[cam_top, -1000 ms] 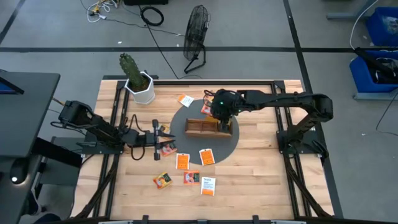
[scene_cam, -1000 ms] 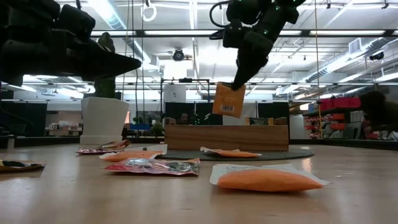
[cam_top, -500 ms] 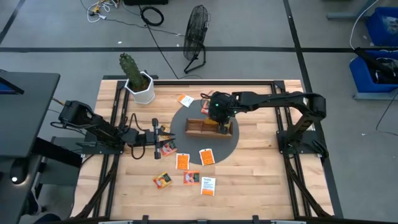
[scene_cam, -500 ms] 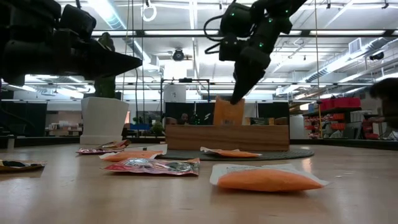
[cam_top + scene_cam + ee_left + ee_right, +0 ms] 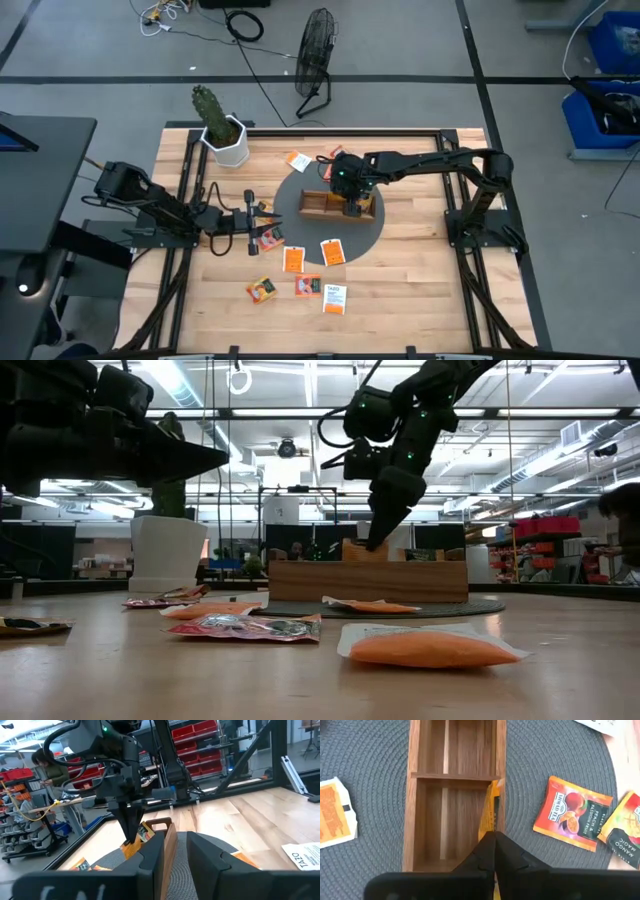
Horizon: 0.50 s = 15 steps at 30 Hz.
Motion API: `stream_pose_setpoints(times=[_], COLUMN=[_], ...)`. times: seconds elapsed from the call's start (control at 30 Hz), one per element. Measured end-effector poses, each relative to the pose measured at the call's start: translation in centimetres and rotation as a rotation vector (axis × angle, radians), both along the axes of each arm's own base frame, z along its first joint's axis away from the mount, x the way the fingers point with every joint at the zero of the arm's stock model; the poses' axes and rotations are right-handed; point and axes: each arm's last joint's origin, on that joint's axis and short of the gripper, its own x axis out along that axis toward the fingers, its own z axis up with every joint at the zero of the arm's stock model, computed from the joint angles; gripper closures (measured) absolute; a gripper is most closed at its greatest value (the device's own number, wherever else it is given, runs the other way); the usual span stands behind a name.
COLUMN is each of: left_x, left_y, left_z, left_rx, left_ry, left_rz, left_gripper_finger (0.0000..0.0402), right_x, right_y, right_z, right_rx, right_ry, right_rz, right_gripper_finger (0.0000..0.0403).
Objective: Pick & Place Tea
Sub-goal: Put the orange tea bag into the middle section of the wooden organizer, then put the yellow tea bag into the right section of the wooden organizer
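Nearest the front edge of the worktop (image 5: 420, 270): loose tea sachets (image 5: 310, 270), orange and white, lying flat. My left gripper (image 5: 262, 222) hangs low over the left side beside more sachets; jaws a little apart, holding nothing I can make out. Farther back, on the round grey mat (image 5: 378, 228), my right gripper (image 5: 375, 546) reaches down into the wooden tray (image 5: 454, 795), jaws pinched on an orange sachet (image 5: 491, 812) standing on edge in the middle compartment against its wall. Behind: a white cactus pot (image 5: 228, 143).
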Motion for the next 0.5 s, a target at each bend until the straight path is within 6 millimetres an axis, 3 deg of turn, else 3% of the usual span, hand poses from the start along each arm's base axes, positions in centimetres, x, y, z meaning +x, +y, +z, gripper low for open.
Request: stream_pose_setpoints(times=[0.33,0.5], left_x=[0.0,0.0], left_y=[0.0,0.0], left_z=[0.0,-0.1], left_rx=[-0.006,-0.005], left_ry=[0.001,0.004], left_rz=[-0.001,0.000], left_gripper_finger=[0.0314,0.0314], right_x=[0.0,-0.4], right_y=[-0.3,-0.2], right_z=[0.1,1.3], right_rx=[-0.119,-0.126], right_ry=[0.013,-0.015], right_rz=[-0.009,-0.018], right_gripper_finger=[0.0307,0.0260])
